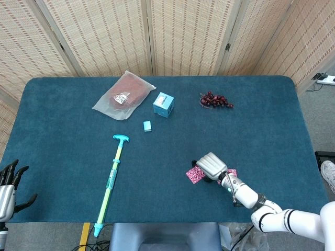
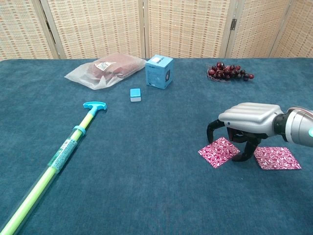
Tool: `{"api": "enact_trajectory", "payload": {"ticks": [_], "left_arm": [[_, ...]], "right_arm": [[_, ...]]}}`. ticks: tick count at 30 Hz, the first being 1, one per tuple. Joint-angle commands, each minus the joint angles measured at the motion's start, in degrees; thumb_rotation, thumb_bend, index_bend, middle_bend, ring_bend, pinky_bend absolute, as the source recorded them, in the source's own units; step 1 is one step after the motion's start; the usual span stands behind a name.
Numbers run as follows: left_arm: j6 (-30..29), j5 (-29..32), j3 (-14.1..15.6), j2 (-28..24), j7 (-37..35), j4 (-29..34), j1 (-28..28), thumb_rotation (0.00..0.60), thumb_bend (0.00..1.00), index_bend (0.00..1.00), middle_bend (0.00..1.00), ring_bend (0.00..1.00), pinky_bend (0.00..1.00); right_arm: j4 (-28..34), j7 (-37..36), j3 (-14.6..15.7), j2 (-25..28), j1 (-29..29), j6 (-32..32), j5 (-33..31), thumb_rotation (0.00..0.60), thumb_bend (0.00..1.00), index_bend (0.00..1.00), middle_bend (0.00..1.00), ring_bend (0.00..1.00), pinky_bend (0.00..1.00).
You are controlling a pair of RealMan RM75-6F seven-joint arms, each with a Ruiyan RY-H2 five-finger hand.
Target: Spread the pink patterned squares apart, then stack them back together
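1. Squares of pink swirl-patterned paper lie flat on the blue felt table [image 2: 146,196], side by side near its front right edge: the left square [image 2: 219,152] and the right square [image 2: 277,157], apart.
2. Right hand [image 2: 244,122] arches palm-down over the left square, fingers [image 2: 211,131] curled downward and spread, holding nothing; whether the tips touch it is unclear.
3. Left hand [image 1: 10,185] hangs off the front left corner, dark fingers fanned wide, empty.
4. A green stick [image 2: 58,156] with a turquoise T-handle lies mid-left.
5. Farther back: a small blue block [image 2: 135,94], a blue box [image 2: 159,71], a plastic bag [image 2: 105,70], dark grapes [image 2: 227,72].
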State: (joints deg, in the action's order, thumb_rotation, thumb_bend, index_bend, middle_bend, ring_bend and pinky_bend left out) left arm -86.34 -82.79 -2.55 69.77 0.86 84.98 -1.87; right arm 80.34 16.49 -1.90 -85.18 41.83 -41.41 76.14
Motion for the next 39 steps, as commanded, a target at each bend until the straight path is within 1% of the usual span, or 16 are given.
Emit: {"api": "enact_trajectory", "payload": {"ticks": [1, 18, 28, 35, 39], "left_arm": [[0.08, -0.04, 0.02, 0.04, -0.05, -0.02, -0.04, 0.600, 0.26, 0.19, 0.05, 0.05, 0.13], [0.18, 0.03, -0.10, 0.12, -0.57, -0.43, 0.04, 0.600, 0.26, 0.19, 0.05, 0.05, 0.13], [0.40, -0.09, -0.21, 0.20, -0.53, -0.41, -0.19, 0.600, 0.26, 0.19, 0.05, 0.05, 0.13], [0.54, -0.02, -0.20, 0.25, -0.53, -0.52, -0.23, 0.600, 0.26, 0.19, 0.05, 0.05, 0.13], [0.48, 0.05, -0.27, 0.11, -0.62, -0.52, -0.19, 0.600, 0.26, 0.19, 0.05, 0.05, 0.13]], "right_arm": [[-0.24, 0.07, 0.17, -0.23, -0.02, -0.42, 0.19, 0.600, 0.25, 0.31, 0.98, 1.00, 1.00], [-1.52, 0.51, 0.87, -1.42, 0.12, -1.45, -0.12, 0.600, 0.26, 0.30, 0.99, 1.00, 1.00], [-2.00, 0.19, 1.03, -1.70, -0.22, -2.55, 0.06, 0.600, 0.30, 0.37, 1.00, 1.00, 1.00], [-1.97, -0.22, 0.94, -1.69, -0.33, -3.04, 0.07, 0.600, 0.31, 0.38, 1.00, 1.00, 1.00], [-0.50, -0.56, 0.51, -0.62, -0.86, -4.72, 0.32, 0.600, 0.31, 0.38, 1.00, 1.00, 1.00]]}}
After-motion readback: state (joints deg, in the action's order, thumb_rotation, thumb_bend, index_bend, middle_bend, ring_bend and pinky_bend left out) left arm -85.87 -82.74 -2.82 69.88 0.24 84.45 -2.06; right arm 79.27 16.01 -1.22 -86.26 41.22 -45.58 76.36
